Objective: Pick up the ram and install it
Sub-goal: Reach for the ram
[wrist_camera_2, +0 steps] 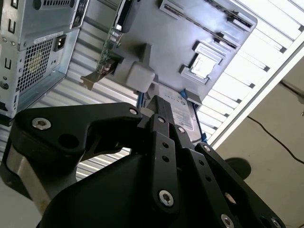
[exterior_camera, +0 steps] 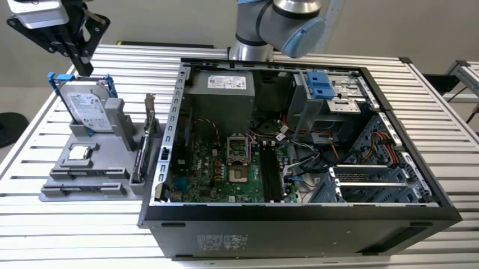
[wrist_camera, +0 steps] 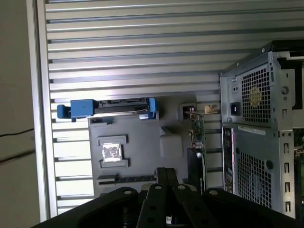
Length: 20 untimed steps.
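Observation:
The ram (wrist_camera: 127, 179) is a thin dark stick standing on edge in a slot of the grey holder (wrist_camera: 142, 142), beyond the square chip (wrist_camera: 112, 152) as seen from the hard drive. It also appears as a long narrow strip (wrist_camera_2: 199, 18) in the second wrist view. My gripper (exterior_camera: 84, 68) hangs above the middle of the holder, in front of the hard drive (exterior_camera: 90, 109), well away from the ram. Its black fingers (wrist_camera: 166, 175) sit together with nothing between them. The open computer case (exterior_camera: 179, 140) stands to the exterior view's right, with long black memory slots (exterior_camera: 270, 171) on its green board.
A card with a metal bracket (exterior_camera: 147, 140) stands on edge between the holder and the case. The hard drive sits upright in a blue frame (wrist_camera: 80, 108). The arm's base (exterior_camera: 254, 33) rises behind the case. The slatted table (exterior_camera: 75, 235) ends near the holder.

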Each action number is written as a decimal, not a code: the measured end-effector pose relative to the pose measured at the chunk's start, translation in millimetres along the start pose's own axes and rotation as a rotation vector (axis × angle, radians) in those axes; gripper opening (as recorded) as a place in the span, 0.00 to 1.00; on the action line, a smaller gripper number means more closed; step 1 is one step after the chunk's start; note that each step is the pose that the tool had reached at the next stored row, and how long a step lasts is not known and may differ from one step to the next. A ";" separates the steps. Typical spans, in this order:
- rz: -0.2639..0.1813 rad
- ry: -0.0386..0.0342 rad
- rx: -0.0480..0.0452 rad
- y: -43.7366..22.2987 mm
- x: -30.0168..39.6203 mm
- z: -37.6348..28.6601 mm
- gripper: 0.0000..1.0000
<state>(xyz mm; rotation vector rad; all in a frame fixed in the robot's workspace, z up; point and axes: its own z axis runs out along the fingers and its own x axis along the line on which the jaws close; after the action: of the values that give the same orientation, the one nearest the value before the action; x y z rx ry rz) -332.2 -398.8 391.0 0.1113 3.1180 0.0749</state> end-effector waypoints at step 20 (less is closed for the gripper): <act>0.000 0.0000 0.0000 -1.1 14.9 -0.3 0.00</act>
<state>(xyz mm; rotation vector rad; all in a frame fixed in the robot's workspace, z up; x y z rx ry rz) -347.1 -398.8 391.0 0.1113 3.1180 0.0749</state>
